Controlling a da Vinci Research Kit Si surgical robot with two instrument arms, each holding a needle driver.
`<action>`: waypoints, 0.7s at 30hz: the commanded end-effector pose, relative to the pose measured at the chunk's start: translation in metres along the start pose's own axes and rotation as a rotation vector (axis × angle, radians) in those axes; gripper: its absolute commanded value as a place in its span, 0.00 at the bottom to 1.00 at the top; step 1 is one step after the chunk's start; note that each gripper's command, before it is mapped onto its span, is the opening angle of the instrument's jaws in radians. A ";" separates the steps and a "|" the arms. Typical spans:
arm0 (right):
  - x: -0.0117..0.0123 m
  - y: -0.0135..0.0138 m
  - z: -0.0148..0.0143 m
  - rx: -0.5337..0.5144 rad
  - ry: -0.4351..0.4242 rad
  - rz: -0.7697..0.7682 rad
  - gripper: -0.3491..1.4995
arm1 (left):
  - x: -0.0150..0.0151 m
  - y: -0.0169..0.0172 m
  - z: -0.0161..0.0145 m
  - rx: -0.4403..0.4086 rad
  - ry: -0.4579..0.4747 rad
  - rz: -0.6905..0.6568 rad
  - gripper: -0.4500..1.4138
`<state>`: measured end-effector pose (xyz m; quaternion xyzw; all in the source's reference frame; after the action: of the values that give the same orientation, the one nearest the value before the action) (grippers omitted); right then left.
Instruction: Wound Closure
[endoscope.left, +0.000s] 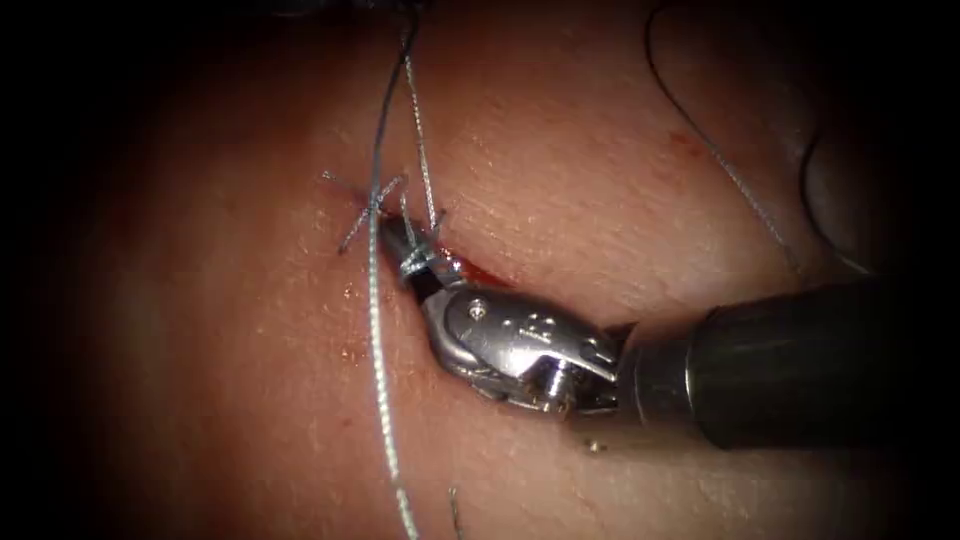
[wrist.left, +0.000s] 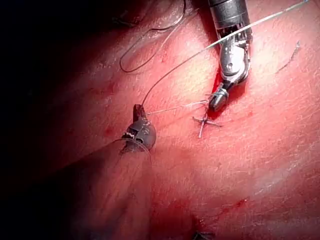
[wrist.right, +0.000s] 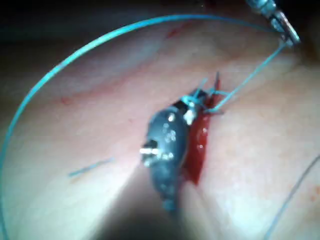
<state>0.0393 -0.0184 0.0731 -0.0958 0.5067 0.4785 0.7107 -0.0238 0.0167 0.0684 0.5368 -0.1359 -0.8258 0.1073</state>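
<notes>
Thread (endoscope.left: 378, 330) wraps the right tool's (endoscope.left: 400, 243) closed fingers; left tool (wrist.left: 138, 114) grips thread.

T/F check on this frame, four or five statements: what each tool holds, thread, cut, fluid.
1. The right tool has thread wound around its fingers at the cut. True.
2. The left tool grips the tissue. False: its fingers are shut on a strand of thread that runs toward the knot.
3. Red fluid lies in the cut beside the right tool. True.
4. The cut has no stitch. False: a knot with short cut ends sits at the cut's end, by the right tool's tip.
5. The right tool holds the needle mid-curve. False: it has thread at its tip.
</notes>
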 end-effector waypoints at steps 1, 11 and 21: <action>-0.0007 -0.0014 -0.0002 0.007 -0.009 -0.006 0.00 | -0.0002 -0.0007 0.0008 0.004 -0.001 0.000 0.00; -0.0030 -0.0029 -0.0008 0.010 -0.054 -0.034 0.00 | -0.0002 -0.0059 0.0036 0.049 -0.002 -0.012 0.00; -0.0032 -0.0038 -0.0046 0.036 -0.071 -0.043 0.00 | -0.0015 -0.0064 0.0072 0.061 -0.006 -0.003 0.00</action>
<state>0.0387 -0.0243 0.0720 -0.0794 0.4869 0.4576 0.7397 -0.0295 0.0238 0.0700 0.5367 -0.1595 -0.8239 0.0881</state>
